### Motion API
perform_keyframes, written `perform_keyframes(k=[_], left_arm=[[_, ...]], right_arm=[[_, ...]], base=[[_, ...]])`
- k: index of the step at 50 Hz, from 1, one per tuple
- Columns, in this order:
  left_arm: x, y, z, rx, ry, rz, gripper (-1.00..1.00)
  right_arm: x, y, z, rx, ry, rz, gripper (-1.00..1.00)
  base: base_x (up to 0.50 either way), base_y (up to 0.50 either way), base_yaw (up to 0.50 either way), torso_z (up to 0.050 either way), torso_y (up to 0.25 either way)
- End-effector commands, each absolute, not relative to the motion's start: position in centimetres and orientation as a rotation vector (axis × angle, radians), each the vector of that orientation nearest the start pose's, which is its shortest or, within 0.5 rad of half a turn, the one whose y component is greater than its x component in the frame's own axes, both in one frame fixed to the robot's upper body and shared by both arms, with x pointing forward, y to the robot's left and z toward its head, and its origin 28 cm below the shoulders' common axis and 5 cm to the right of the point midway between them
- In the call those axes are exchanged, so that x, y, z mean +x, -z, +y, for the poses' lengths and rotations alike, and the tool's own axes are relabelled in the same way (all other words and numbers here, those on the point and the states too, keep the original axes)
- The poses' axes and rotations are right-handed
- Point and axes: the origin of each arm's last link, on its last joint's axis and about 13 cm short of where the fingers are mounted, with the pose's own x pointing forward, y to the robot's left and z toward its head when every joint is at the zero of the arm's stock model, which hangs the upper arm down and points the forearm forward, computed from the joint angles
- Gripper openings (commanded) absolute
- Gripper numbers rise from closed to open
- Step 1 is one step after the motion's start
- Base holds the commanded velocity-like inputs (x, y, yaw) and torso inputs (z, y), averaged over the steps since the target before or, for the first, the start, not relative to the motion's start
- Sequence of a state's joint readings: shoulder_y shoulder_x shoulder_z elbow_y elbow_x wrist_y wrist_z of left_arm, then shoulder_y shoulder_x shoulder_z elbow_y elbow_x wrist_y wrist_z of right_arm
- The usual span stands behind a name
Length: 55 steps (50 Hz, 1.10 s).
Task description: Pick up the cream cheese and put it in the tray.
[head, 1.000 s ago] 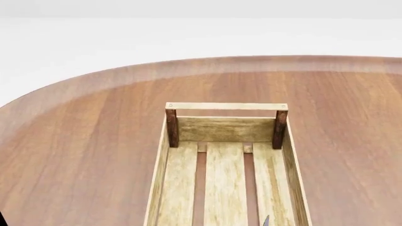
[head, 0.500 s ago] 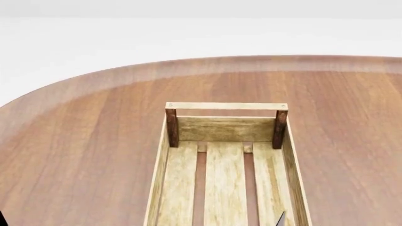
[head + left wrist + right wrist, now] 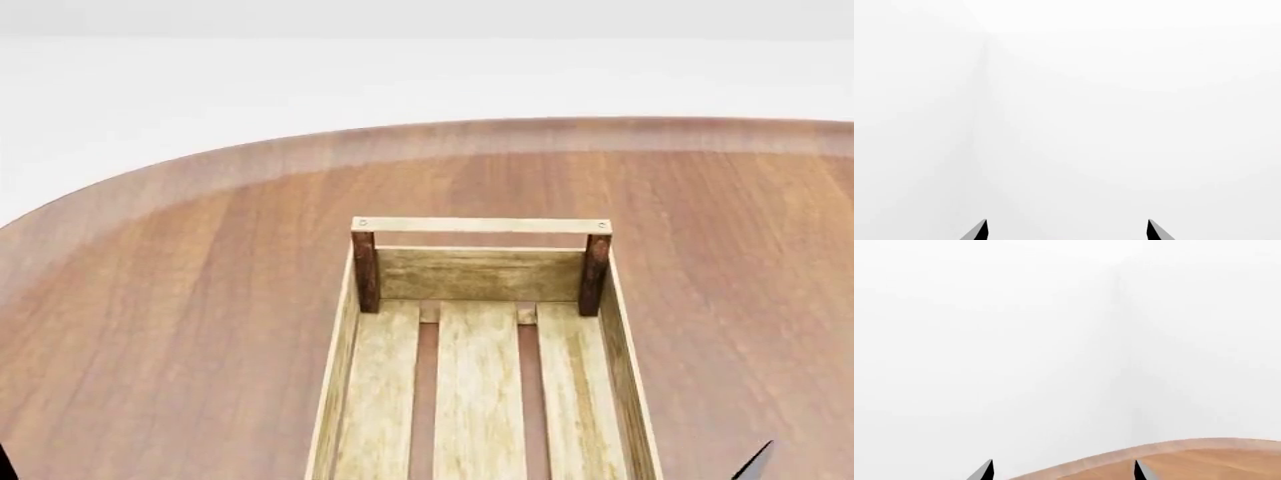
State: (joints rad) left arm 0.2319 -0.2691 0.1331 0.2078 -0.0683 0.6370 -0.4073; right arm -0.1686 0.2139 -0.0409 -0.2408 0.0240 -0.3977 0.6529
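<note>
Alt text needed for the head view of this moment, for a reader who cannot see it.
A long, pale slatted-wood tray with dark brown corner posts sits empty on a round reddish-brown wooden table. A dark pincer tip pokes in at the lower right edge; no cream cheese box is visible.

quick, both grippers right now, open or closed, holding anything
Left gripper: open, fingertips spread apart, nothing between them.
Right gripper: open, fingertips spread apart, nothing between them; only the table edge lies beyond.
</note>
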Motion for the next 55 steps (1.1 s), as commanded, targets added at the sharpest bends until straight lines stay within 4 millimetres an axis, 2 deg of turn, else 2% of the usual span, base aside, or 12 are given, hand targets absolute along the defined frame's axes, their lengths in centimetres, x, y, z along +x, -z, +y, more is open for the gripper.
perform_keyframes(k=[1, 7, 20, 38, 55], left_arm=[[15.7, -5.8, 23.0, -0.025, -0.166, -0.573, 1.0], [16.1, -5.7, 23.1, -0.031, -0.168, -0.546, 1.0], [16.8, -5.5, 23.2, -0.037, -0.172, -0.512, 1.0], [16.9, -5.5, 23.3, -0.043, -0.172, -0.513, 1.0], [16.8, -5.6, 23.3, -0.039, -0.179, -0.51, 1.0]], right_arm=[[17.8, -6.3, -14.2, 0.011, 0.689, -0.413, 1.0], [18.0, -6.5, -14.7, 0.023, 0.773, -0.351, 1.0], [18.9, -5.5, -16.1, 0.04, 0.88, -0.188, 1.0], [18.8, -5.2, -18.0, 0.06, 0.962, -0.109, 1.0], [17.8, -4.6, -19.4, 0.083, 1.035, -0.061, 1.0]], base=[[0.0, 0.0, 0.0, 0.0, 0.0], [0.0, 0.0, 0.0, 0.0, 0.0], [0.0, 0.0, 0.0, 0.0, 0.0], [0.0, 0.0, 0.0, 0.0, 0.0], [0.0, 0.0, 0.0, 0.0, 0.0]])
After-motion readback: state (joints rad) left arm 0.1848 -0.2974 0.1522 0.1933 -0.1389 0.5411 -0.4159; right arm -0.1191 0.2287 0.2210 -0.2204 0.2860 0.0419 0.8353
